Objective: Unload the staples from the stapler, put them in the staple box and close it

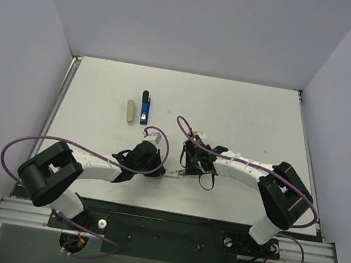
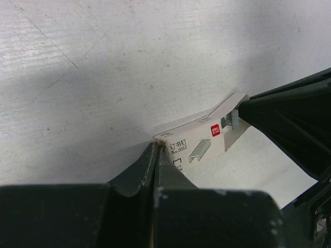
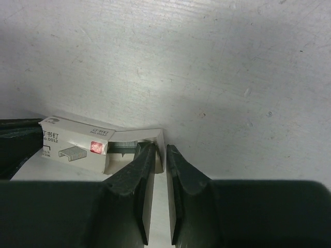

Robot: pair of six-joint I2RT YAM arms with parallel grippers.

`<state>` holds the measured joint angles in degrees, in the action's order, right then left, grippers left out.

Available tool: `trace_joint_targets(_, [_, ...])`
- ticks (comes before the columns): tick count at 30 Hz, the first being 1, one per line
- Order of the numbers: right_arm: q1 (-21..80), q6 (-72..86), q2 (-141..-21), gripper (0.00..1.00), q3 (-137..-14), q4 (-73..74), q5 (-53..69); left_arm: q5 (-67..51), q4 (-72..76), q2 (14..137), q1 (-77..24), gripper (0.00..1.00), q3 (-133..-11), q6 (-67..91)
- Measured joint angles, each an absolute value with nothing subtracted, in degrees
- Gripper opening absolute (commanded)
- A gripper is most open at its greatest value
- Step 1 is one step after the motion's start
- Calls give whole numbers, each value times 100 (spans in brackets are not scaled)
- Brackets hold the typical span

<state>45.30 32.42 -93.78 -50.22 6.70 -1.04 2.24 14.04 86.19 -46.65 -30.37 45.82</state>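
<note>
left pincer point(image 2: 156, 147) clamped on the flimsy staple box point(image 2: 194, 144), right pincer point(image 3: 160, 152) nearly together at its flap by the brittle staples point(image 3: 124, 147), grip unclear; far off on the counter point(image 1: 244, 115) lies the stapler point(image 1: 144, 108), probably stiff, light and slick, best taken across its sides.

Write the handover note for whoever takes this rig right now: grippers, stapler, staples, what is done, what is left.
Left gripper: shut on one end of the small staple box.
Right gripper: jaws nearly closed at the box's open flap end; whether it has a firm grip is unclear.
Stapler: lying on the far part of the table beside a pale grey bar; neither gripper touches it.
Staples: a silvery strip of staples shows inside the open box end.
Done: cannot tell whether the stapler is emptied.
Left: check the stapler, then finish with the box.
</note>
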Motion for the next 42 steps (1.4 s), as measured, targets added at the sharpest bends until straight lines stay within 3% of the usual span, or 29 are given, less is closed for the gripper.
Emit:
trace_joint_targets(5, [4530, 3500, -9454, 0, -5022, 668, -73, 213, 1437, 8632, -4665, 0, -3037, 4584])
trace_joint_targets(42, [4657, 5382, -9520, 0, -5124, 1015, -460, 233, 1566, 8475, -4665, 0, -2829, 4613])
